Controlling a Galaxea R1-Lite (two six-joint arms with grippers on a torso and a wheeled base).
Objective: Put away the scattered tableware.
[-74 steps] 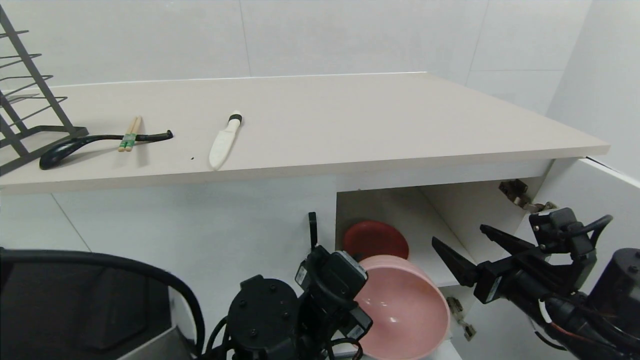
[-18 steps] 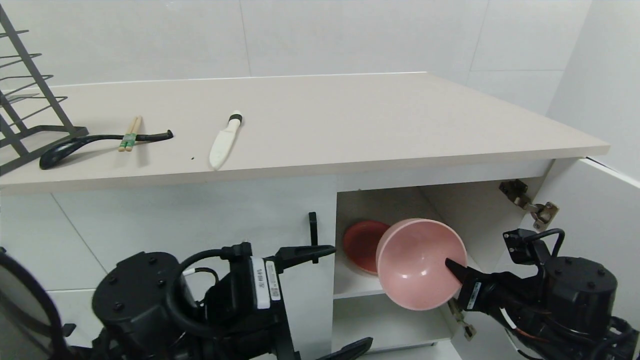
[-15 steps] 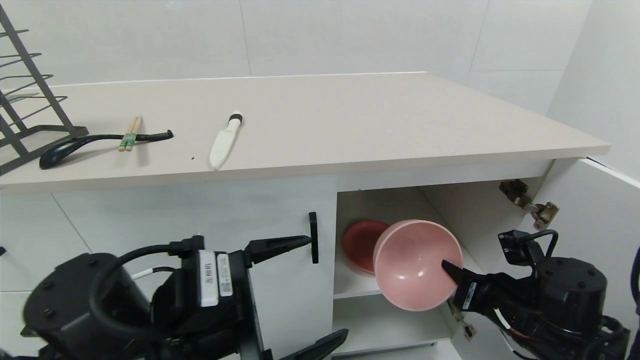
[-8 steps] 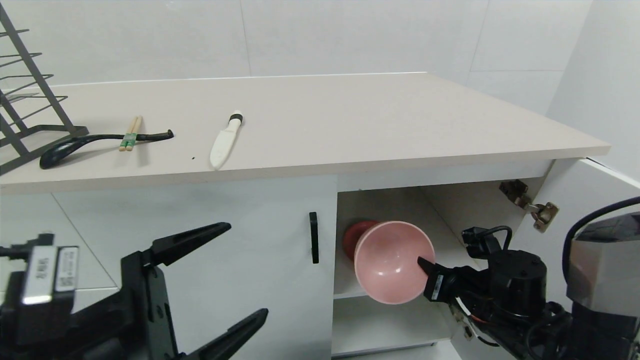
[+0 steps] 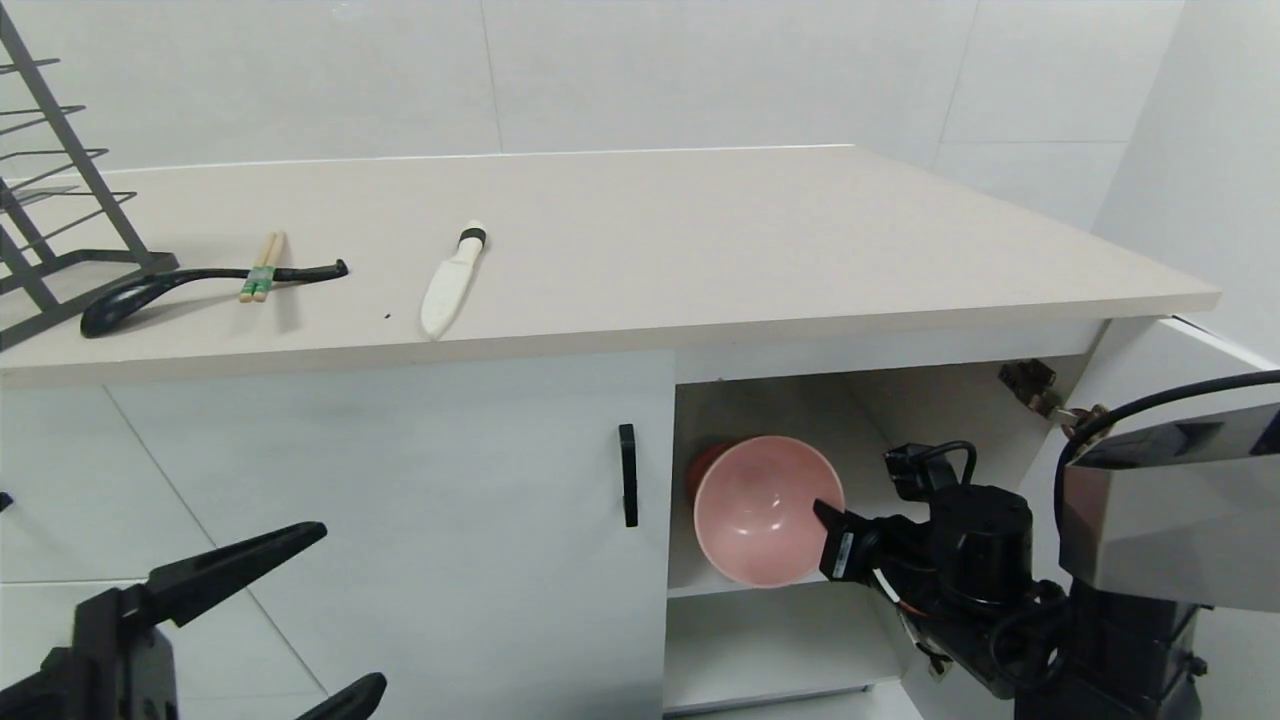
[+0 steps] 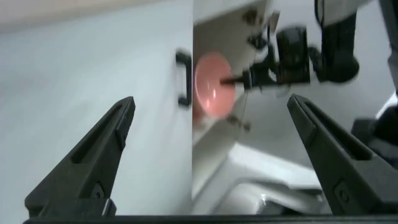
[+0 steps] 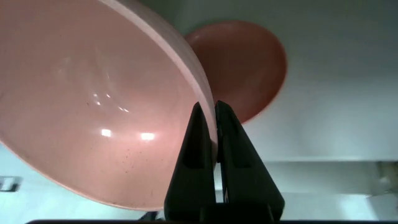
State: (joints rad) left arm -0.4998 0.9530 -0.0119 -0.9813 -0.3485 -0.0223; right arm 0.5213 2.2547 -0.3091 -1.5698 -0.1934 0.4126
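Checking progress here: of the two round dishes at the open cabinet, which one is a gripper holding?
The pale pink bowl, pinched at its rim by the right gripper. The darker red dish sits behind it inside the cabinet, ungripped.

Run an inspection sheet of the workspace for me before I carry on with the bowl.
Surface: beige countertop, utensils only at its left end.
Job's things: pink bowl tilted on edge at the cabinet's upper shelf, in front of the red plate; black ladle, chopsticks lying across its handle, and knife on the countertop.
Clutter: small dark speck near the knife.
Grippers: right gripper shut on the pink bowl's rim; left gripper open, empty, low before the shut door.
Cables: black cable arcs above the right arm, clear of the bowl.
Surroundings: right cabinet door open, left door shut; wire rack at the countertop's left; white tiled wall.
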